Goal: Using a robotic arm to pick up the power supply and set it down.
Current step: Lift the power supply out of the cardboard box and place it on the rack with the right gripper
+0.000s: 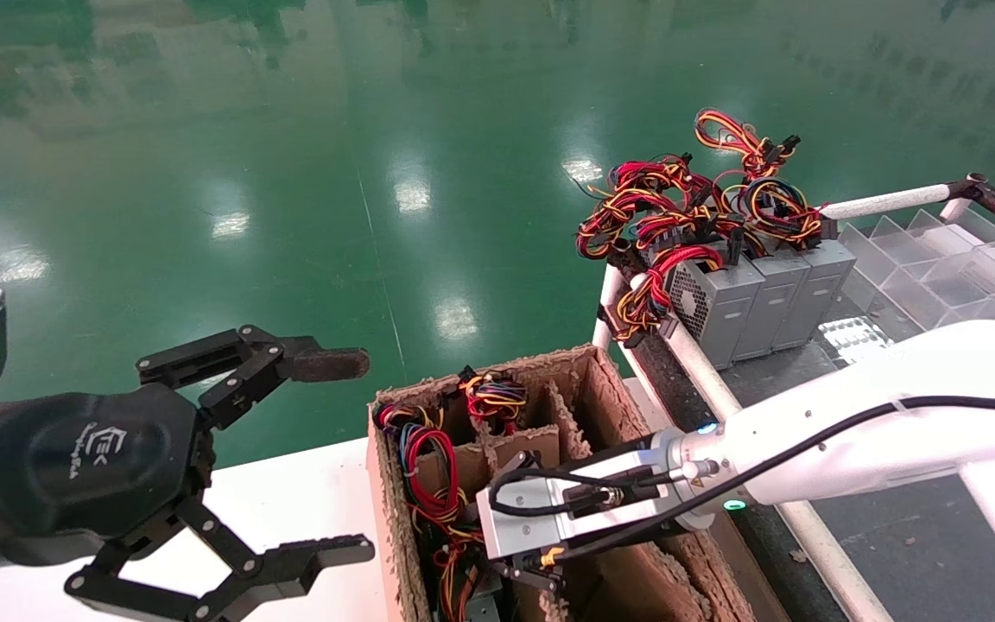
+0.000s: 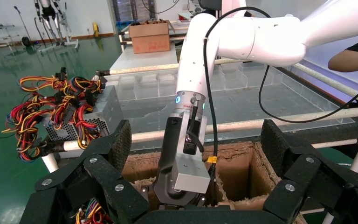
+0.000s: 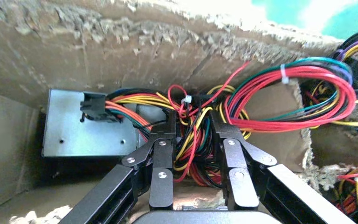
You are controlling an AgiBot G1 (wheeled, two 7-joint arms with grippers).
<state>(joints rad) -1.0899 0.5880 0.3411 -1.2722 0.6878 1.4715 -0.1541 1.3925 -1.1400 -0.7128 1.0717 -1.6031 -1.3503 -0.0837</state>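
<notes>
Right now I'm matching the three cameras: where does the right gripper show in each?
Head view: the right gripper reaches down into the cardboard box, bottom centre.
Left wrist view: centre, dipping into the same box, fingertips hidden.
Right wrist view: its fingers straddle a wire bundle beside the power supply.
Shared landmark: the cardboard box.

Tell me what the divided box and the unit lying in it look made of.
Box: looks like raw brown corrugated cardboard, matte; its edges are torn and fuzzy. Unit: seems bare sheet metal, dull grey with a soft sheen, small screw holes in its face. Its wires look plastic-sheathed and glossy.
</notes>
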